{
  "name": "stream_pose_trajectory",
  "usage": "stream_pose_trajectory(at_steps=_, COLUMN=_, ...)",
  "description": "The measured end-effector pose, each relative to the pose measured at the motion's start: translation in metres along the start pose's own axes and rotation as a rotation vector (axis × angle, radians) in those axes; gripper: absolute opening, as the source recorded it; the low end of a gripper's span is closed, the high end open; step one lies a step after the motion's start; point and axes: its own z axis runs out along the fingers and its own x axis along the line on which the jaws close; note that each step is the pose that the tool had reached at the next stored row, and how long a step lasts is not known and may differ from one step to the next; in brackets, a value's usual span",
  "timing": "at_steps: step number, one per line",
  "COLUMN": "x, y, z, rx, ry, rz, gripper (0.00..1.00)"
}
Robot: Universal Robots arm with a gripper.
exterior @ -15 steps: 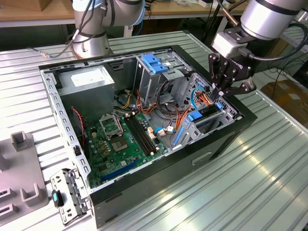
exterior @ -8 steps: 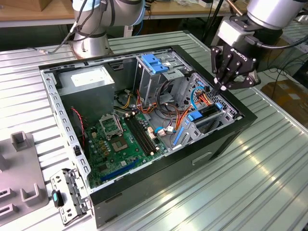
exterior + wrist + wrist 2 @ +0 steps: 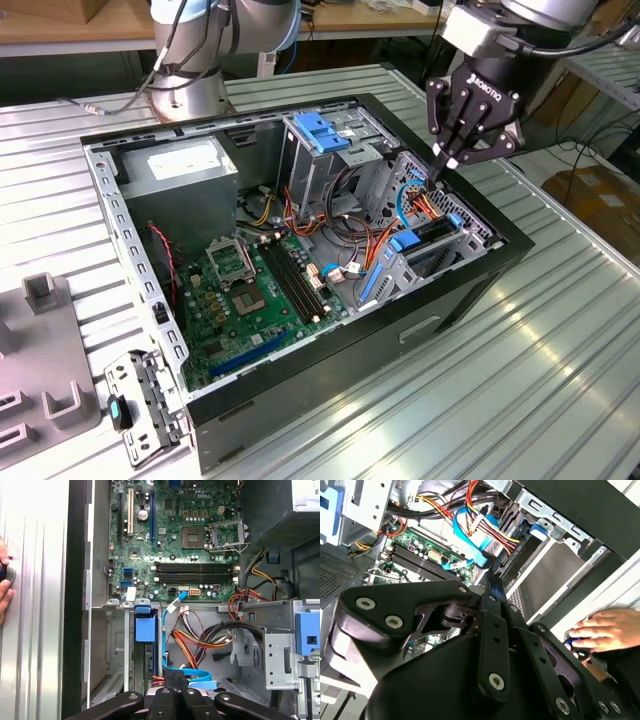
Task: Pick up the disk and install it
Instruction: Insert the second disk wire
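Exterior view. An open computer case [image 3: 470,290] lies on its side on the ribbed metal surface [image 3: 560,380]. The end effector [image 3: 445,168] hangs over the case's front corner, at the exterior view's right. Its fingers are drawn together to a single point, nothing is seen between them, and the tips sit just above a bundle of orange and red cables [image 3: 425,205]. The disk [image 3: 430,232] sits in the drive bay right below. It shows as a dark slab seated low in the metal frame, with a blue rail tab at each end. Its long axis runs along the case's front wall, from the exterior view's lower left to upper right. The motherboard [image 3: 255,290] covers the left part of the case floor. A grey box with a white sticker [image 3: 180,165] and a cage with a blue top [image 3: 325,130] stand toward the far side.

Second wrist view. The end effector [image 3: 495,582] points into the case with its fingers closed together, the tips near a blue ribbon cable [image 3: 470,540]. A person's hand [image 3: 602,630] rests on the surface outside the case wall.

First wrist view. The end effector [image 3: 175,677] has its tips above the bay. The disk [image 3: 145,629] is seen edge-on: a blue rail with a narrow dark edge behind it, pointing away from the motherboard [image 3: 175,535]. The hand [image 3: 4,587] lies on the surface [image 3: 35,605], well apart from the bay.
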Motion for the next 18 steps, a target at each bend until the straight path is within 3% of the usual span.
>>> stream_pose_trajectory(at_steps=1, x=-0.0027, y=0.0, z=-0.0001, rx=-0.0009, ry=0.0088, rz=0.001, gripper=0.11)
stream_pose_trajectory(at_steps=3, x=-0.0075, y=-0.0004, z=0.0003, rx=-0.003, ry=0.0176, rz=0.001, gripper=0.11)
stream_pose_trajectory(at_steps=5, x=-0.0113, y=-0.002, z=0.0008, rx=-0.0061, ry=0.0226, rz=0.002, gripper=0.11)
stream_pose_trajectory(at_steps=8, x=-0.0179, y=-0.0064, z=0.0036, rx=-0.0111, ry=0.0254, rz=0.002, gripper=0.11)
stream_pose_trajectory(at_steps=9, x=-0.02, y=-0.0068, z=0.0041, rx=-0.0114, ry=0.0323, rz=0.002, gripper=0.11)
stream_pose_trajectory(at_steps=10, x=-0.0216, y=-0.0068, z=0.0044, rx=-0.0113, ry=0.0446, rz=0.004, gripper=0.11)
stream_pose_trajectory(at_steps=11, x=-0.0236, y=-0.0071, z=0.0049, rx=-0.0112, ry=0.0617, rz=0.005, gripper=0.11)
stream_pose_trajectory(at_steps=14, x=-0.0282, y=-0.0079, z=0.0056, rx=-0.0109, ry=0.1047, rz=0.009, gripper=0.11)
stream_pose_trajectory(at_steps=15, x=-0.0309, y=-0.0086, z=0.0063, rx=-0.0112, ry=0.1265, rz=0.011, gripper=0.11)
stream_pose_trajectory(at_steps=18, x=-0.034, y=-0.0099, z=0.0078, rx=-0.0121, ry=0.1302, rz=0.011, gripper=0.17)
